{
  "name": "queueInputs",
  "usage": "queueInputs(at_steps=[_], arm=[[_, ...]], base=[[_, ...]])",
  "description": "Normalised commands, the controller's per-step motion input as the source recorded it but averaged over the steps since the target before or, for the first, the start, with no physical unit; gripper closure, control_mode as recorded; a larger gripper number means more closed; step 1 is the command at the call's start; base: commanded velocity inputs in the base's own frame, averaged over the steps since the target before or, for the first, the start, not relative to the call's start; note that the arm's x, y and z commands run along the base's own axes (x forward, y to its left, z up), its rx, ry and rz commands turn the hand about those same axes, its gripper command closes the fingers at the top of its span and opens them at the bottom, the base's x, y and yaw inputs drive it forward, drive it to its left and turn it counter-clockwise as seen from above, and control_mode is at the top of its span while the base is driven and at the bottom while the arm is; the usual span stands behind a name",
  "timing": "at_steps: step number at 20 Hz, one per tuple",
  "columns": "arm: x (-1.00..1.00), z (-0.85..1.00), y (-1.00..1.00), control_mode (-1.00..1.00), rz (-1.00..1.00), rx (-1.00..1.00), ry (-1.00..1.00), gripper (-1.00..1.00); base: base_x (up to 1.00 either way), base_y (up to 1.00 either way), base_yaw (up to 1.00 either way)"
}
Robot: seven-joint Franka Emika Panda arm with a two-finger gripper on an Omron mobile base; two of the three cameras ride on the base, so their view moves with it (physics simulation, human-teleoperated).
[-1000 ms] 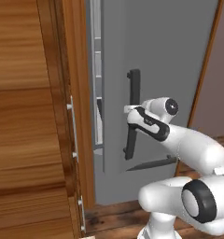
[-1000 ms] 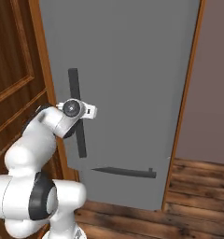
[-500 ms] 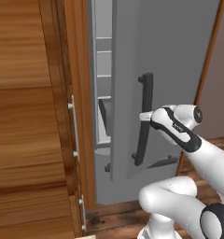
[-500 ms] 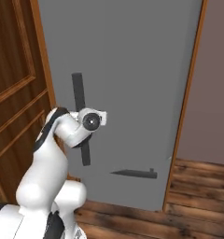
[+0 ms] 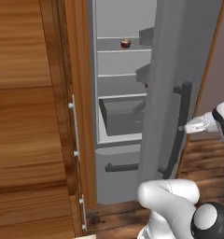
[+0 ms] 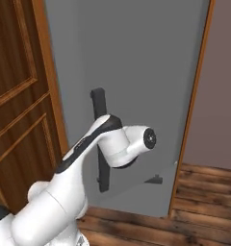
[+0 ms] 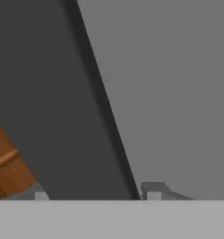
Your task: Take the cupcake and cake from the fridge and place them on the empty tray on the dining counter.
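**Kid:** Why is the robot's gripper (image 5: 183,127) up against the door handle (image 5: 175,129), at the right of the left base view?

**Helper:** It looks like it is pulling the fridge (image 5: 132,112) door wide, so the arm can reach inside. In the hand view the dark bar sits between the two finger tips. I cannot tell if they squeeze it or are letting go.

**Kid:** Where is the cupcake (image 5: 125,43)?

**Helper:** Far back, near the top middle of that view, sitting on a thin shelf. It has not been picked up yet.

**Kid:** What else is there?

**Helper:** A grey drawer (image 5: 117,117) lower down inside. A brown wooden cabinet (image 5: 34,116) stands at the left, and a wooden floor (image 6: 204,202) lies at the lower right of the right base view.
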Motion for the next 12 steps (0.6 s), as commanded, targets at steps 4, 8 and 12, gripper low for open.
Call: queueInputs(at_steps=[4, 8, 12], arm=[[-1.0, 0.0, -1.0, -1.0, 0.0, 0.11, -0.34, 1.0], [-0.94, 0.02, -0.08, -1.0, -0.3, -0.17, -0.6, -1.0], [-0.64, 0.46, -0.04, -1.0, -0.6, -0.06, -0.37, -1.0]], base=[[0.0, 0.0, 0.0], [0.0, 0.0, 0.0], [0.0, 0.0, 0.0]])
